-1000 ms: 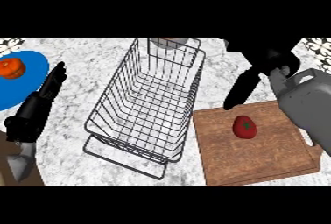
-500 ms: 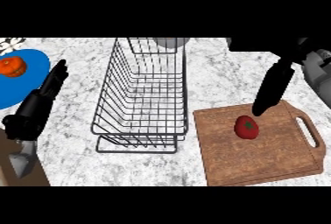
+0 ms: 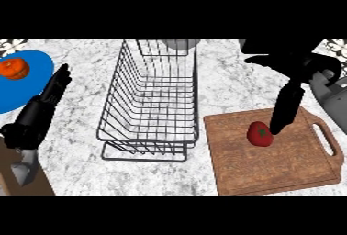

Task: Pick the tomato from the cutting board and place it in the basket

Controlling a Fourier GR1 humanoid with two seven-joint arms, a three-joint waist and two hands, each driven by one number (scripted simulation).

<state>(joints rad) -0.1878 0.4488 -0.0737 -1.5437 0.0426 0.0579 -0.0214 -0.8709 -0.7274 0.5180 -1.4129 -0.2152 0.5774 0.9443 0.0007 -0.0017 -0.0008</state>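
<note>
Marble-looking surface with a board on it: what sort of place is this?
Most likely a kitchen counter: a wooden cutting board bearing a tomato, a wire basket, and a blue plate all sit on the speckled countertop.

An orange fruit [image 3: 13, 68] lies on a blue plate [image 3: 37, 69] at the marble counter's [image 3: 75, 165] left edge.

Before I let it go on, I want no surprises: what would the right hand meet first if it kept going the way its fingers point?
Probably the red tomato on the brown wooden cutting board: the right hand has its straight fingers aimed down beside it, though height is unclear.
</note>
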